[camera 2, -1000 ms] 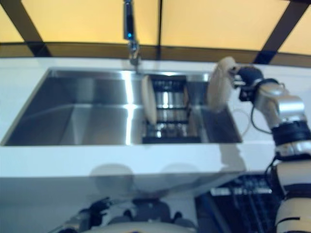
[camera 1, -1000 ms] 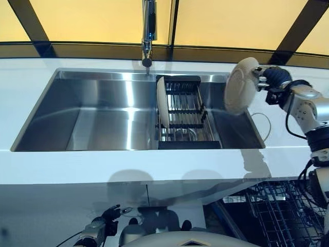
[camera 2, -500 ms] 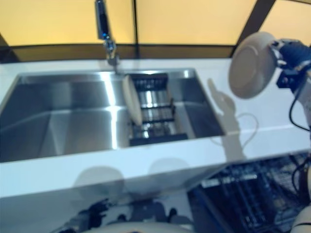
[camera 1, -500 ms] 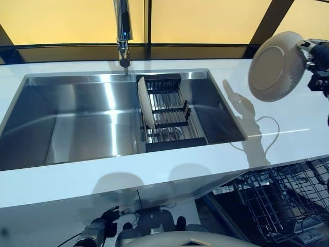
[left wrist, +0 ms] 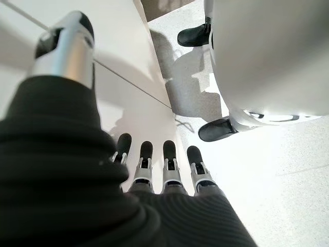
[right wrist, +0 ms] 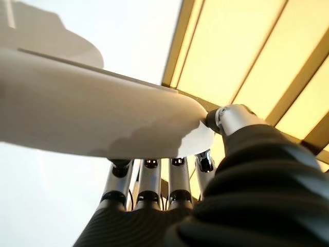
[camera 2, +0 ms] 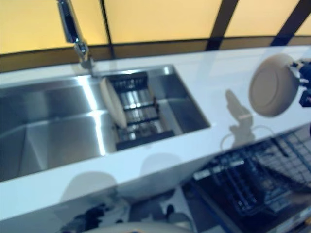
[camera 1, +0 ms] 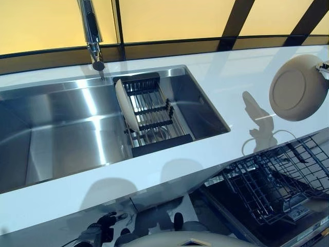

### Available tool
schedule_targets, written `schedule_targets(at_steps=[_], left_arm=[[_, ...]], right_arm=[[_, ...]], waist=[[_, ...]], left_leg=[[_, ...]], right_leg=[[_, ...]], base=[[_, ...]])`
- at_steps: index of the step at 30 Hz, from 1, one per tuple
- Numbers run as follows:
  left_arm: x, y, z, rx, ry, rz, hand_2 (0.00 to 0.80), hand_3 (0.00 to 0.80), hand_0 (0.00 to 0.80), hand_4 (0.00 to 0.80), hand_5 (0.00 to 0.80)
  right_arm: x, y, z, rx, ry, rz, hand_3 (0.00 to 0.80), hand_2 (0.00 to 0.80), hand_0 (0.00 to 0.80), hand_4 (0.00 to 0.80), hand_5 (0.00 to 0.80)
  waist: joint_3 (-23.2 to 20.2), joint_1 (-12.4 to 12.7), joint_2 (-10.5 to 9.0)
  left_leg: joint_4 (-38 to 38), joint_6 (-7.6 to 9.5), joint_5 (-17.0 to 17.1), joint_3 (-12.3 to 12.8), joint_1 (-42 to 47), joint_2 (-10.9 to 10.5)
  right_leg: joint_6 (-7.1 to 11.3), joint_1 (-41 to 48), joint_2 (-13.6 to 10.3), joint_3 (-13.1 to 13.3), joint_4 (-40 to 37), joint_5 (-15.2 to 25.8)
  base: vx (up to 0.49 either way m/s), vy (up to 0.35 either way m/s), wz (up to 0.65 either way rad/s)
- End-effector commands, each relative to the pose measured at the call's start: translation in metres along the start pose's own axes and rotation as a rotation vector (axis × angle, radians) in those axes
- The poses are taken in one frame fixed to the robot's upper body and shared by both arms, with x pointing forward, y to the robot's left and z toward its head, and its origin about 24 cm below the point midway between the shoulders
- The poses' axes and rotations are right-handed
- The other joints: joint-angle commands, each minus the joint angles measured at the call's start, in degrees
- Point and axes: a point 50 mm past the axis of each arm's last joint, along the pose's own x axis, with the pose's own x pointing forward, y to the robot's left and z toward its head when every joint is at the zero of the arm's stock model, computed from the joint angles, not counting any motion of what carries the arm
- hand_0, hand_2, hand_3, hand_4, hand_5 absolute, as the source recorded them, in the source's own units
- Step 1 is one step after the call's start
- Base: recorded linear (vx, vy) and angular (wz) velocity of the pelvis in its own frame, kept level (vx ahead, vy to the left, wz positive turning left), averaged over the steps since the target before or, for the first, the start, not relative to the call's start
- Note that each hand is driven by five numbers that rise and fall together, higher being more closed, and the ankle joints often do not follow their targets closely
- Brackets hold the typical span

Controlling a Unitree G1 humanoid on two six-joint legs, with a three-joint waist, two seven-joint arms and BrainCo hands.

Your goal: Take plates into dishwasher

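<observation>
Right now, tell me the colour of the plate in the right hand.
Plain beige plate, pinched by the right hand; the left eye view shows it best.

I can read no text, label, number or sign anywhere in my views. The plate (camera 1: 298, 87), the sink (camera 1: 61, 128) and the dishwasher rack (camera 1: 272, 180) carry no legible print.

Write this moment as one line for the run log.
right robot hand: pinching plate above counter | left robot hand: idle, low | dishwasher rack: open

Steel sink (camera 1: 61, 128), faucet (camera 1: 90, 32), white counter (camera 1: 226, 77); maybe window behind.
</observation>
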Motion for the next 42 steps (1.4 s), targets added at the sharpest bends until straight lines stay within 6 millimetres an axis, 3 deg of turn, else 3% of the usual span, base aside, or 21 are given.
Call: schedule_targets(at_steps=[1,11,21,27,34,42], left_arm=[[0.001,0.011,0.020,-0.032,-0.077,0.032,0.000,0.000,0.000,0.000,0.000],[-0.001,0.022,0.019,-0.058,-0.082,0.063,0.000,0.000,0.000,0.000,0.000],[-0.002,0.026,0.023,-0.050,-0.093,0.064,0.000,0.000,0.000,0.000,0.000],[-0.003,0.028,0.026,-0.038,-0.100,0.062,0.000,0.000,0.000,0.000,0.000],[-0.003,0.028,0.030,-0.042,-0.106,0.058,0.000,0.000,0.000,0.000,0.000],[-0.001,0.021,0.035,-0.028,-0.116,0.041,0.000,0.000,0.000,0.000,0.000]], right_arm=[[-0.012,-0.014,0.025,-0.056,-0.136,-0.026,0.800,0.800,0.800,0.800,0.800],[-0.027,-0.027,-0.041,-0.112,0.047,-0.024,0.800,0.800,0.800,0.800,0.800],[-0.036,-0.028,-0.083,-0.168,0.185,0.022,0.800,0.800,0.800,0.800,0.800],[-0.040,-0.026,-0.095,-0.224,0.223,0.059,0.800,0.800,0.800,0.800,0.800],[-0.035,-0.001,-0.106,-0.324,0.228,0.151,0.800,0.800,0.800,0.800,0.800],[-0.027,0.037,-0.131,-0.432,0.250,0.246,0.800,0.800,0.800,0.800,0.800]], waist=[[-1.5,0.0,-0.41],[-0.9,-1.5,-0.17],[-0.4,-1.5,0.06],[-0.2,-1.4,0.00],[0.2,-1.4,0.12],[0.5,-0.5,0.54]], left_leg=[[0.2,2.93,-3.5,-0.1,0.2,-0.3],[0.2,3.29,-3.5,0.5,-0.2,-0.1],[0.2,3.43,-3.4,0.6,-0.6,-0.1],[0.3,3.48,-3.3,0.5,-1.0,-0.1],[0.4,3.53,-3.0,0.4,-1.1,0.0],[0.5,3.57,-3.0,0.2,-1.0,0.0]], right_leg=[[4.21,0.1,0.0,0.1,2.7,-2.4],[4.37,-1.0,0.3,0.8,3.3,-2.2],[4.45,-1.4,0.3,0.5,3.5,-2.1],[4.40,-1.6,0.4,0.4,3.8,-2.2],[4.40,-1.8,0.5,0.5,4.0,-2.1],[4.39,-1.3,0.2,-0.1,3.9,-2.3]], base=[[-0.014,-0.028,-0.08],[-0.013,-0.029,-0.10],[-0.001,-0.014,-0.02],[0.002,-0.005,0.00],[0.000,0.000,0.00],[0.000,0.000,0.00]])
